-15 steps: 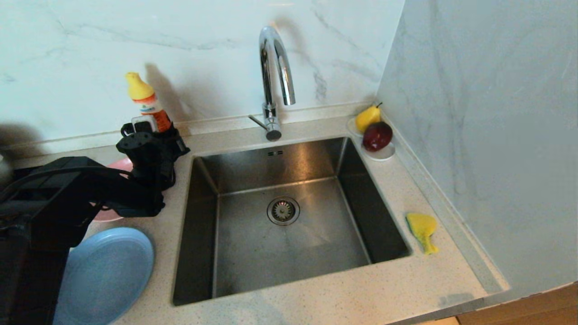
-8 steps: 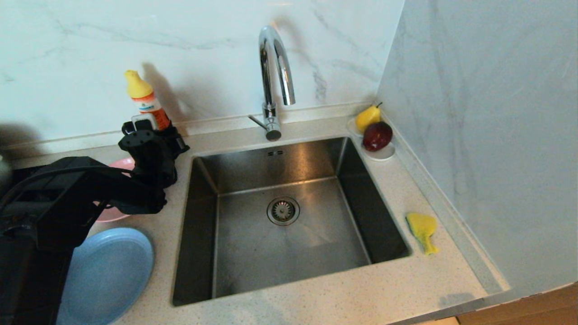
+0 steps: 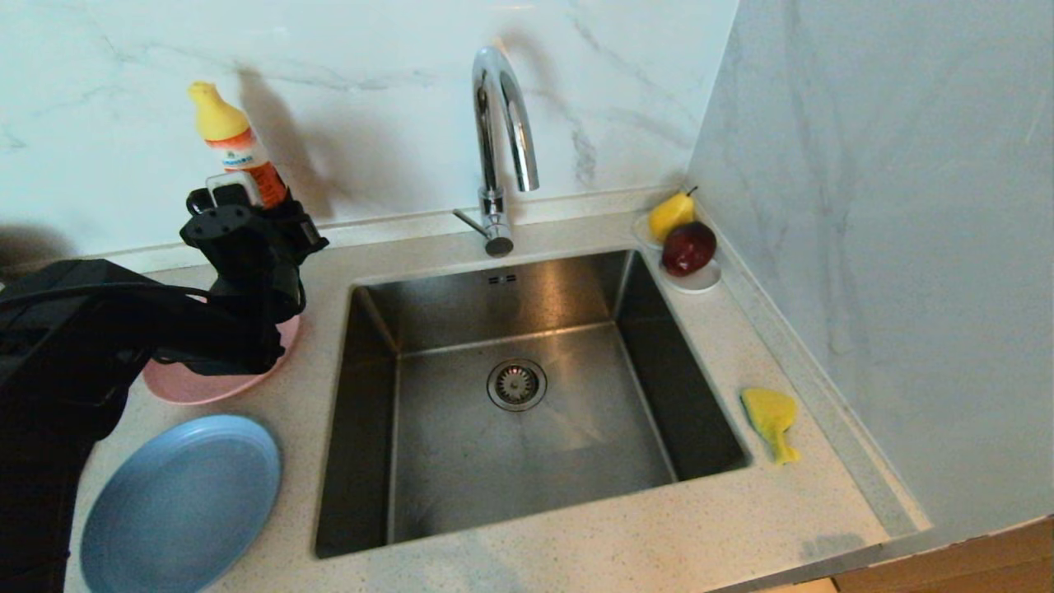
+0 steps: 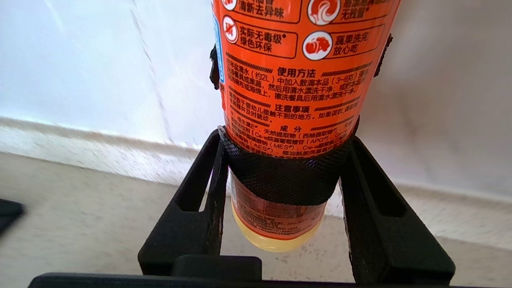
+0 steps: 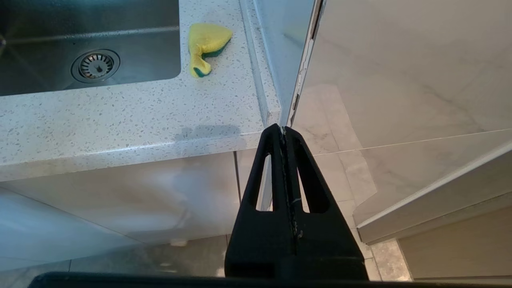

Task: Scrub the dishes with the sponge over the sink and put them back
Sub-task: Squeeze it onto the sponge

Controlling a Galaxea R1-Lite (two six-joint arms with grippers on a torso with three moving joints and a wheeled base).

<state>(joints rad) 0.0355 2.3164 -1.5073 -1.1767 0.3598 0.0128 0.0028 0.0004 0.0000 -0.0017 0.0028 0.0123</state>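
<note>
The left gripper (image 4: 282, 176) has its fingers clamped around the lower body of the orange detergent bottle (image 3: 239, 161), holding it upright and clear of the counter (image 3: 576, 527). Below and just in front of those fingers lies the pink plate (image 3: 206, 383), with the light-blue plate (image 3: 181, 502) nearer the robot; no teal bowl is in view. This looks like a soap step before scrubbing. Next the bottle needs carrying up and to the left, away from the sink (image 3: 527, 445) and the sponge (image 3: 770, 416), which lies on the counter right of the basin. The right gripper (image 5: 285, 138) hangs parked below the counter edge, fingers pressed together, well apart from the sponge.
</note>
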